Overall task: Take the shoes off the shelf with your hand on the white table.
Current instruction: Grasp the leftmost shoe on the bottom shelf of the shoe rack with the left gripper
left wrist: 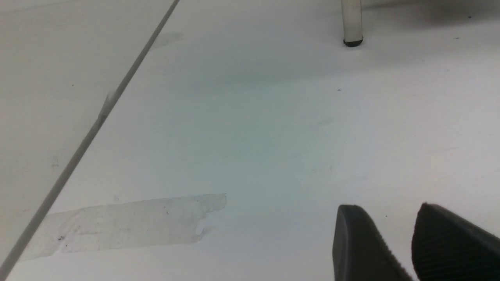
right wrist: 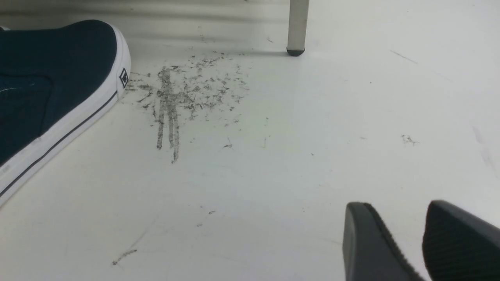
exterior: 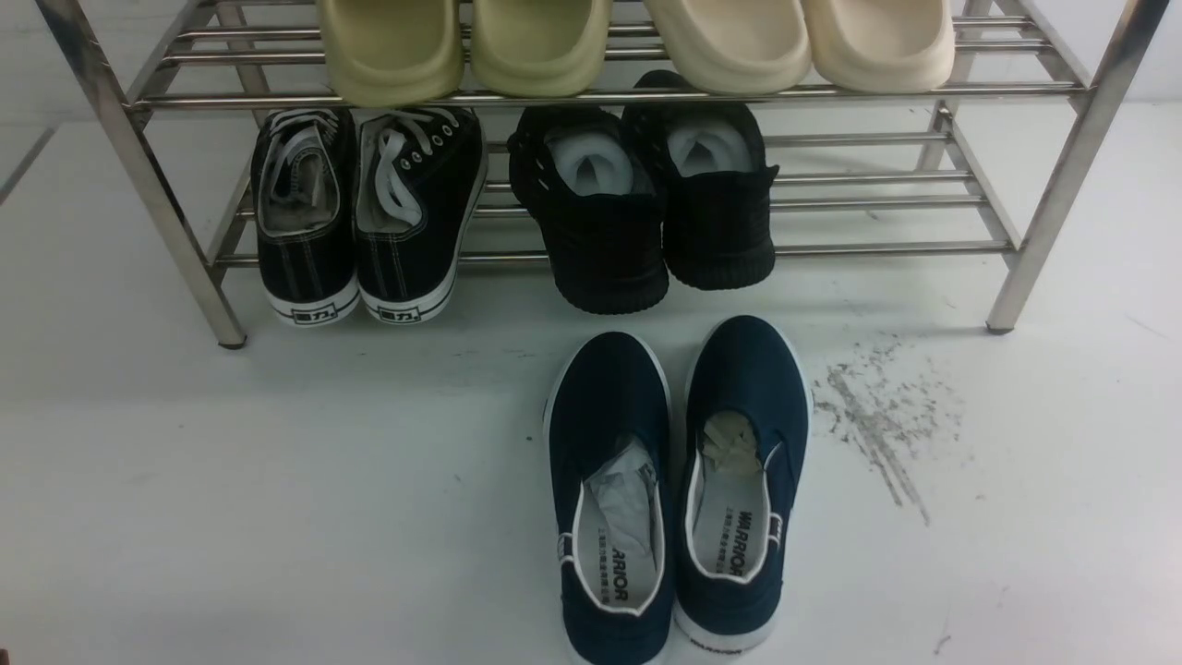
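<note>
1. The left tool [left wrist: 388,207] hung low over the table [left wrist: 250,136], its two ribbed fingers [left wrist: 363,246] slightly parted with nothing between them. The right tool [right wrist: 396,205] was likewise parted and empty.
2. Neither tool showed in the front view, so both sat back on the robot's side.
3. Ahead of the left tool stood one shelf leg [left wrist: 352,23]. Ahead of the right tool lay the grey scuff marks [right wrist: 175,97] and a navy slip-on [right wrist: 50,89].
4. Farther out, the shoes [exterior: 369,217] sat side by side at the left end of the lower tier of the shelf [exterior: 600,95]. Their heels overhung the front rail towards the robot.
5. Their long axis ran front to back, toes pointing away, with the black knit sneakers [exterior: 646,199] just to their right.
6. The left arm looked the nearer. The shoes lay forward of its tool, and their heel ends would be reached first.
</note>
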